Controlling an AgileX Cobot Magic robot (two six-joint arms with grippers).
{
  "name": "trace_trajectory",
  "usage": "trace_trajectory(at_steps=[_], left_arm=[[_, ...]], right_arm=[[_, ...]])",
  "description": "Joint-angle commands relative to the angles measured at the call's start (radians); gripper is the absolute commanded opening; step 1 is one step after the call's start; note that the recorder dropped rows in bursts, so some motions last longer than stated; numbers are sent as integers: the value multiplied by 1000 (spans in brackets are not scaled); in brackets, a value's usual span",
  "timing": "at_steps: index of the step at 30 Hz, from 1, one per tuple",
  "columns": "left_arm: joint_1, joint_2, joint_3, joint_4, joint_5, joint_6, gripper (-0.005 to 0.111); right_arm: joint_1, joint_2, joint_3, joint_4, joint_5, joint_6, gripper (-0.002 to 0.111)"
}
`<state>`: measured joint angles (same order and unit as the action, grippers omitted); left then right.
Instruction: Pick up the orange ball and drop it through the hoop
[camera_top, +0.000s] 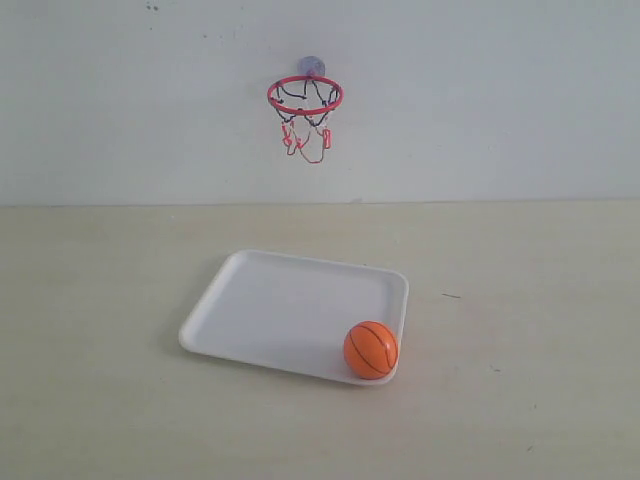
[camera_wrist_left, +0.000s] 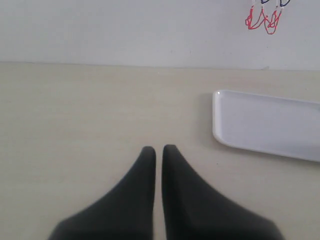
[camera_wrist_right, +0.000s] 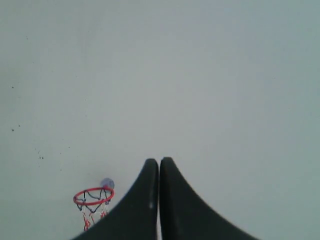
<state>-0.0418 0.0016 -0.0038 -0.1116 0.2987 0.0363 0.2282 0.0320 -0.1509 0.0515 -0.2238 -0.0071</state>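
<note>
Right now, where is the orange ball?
In the exterior view, the orange ball sits in the near right corner of the white tray, below the hoop.

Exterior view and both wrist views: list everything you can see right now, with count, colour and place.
orange ball: 1, orange with black seams, in the near right corner of the tray
tray: 1, white, flat on the table below the hoop
hoop: 1, red ring with black-and-red net, on the wall above the tray
suction cup: 1, clear greyish, on the wall behind the ring
table: 1, beige
wall: 1, pale grey
left end effector: 1, black, shut, above the table beside the tray
right end effector: 1, black, shut, facing the wall
</note>
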Motion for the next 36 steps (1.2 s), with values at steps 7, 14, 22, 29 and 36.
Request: trace_trajectory(at_steps=[7, 14, 22, 29, 36], left_arm=[[3, -2, 4, -3, -8, -7, 4], [3, -2, 4, -3, -8, -7, 4], [3, -2, 4, -3, -8, -7, 4], [3, -2, 4, -3, -8, -7, 4], [3, -2, 4, -3, -8, -7, 4]], right_arm=[[3, 515, -437, -5, 774, -107, 0], [3, 722, -483, -5, 601, -103, 0], [3, 797, -483, 12, 490, 61, 0], [3, 876, -476, 19, 400, 103, 0], [3, 1126, -493, 164, 481, 75, 0]])
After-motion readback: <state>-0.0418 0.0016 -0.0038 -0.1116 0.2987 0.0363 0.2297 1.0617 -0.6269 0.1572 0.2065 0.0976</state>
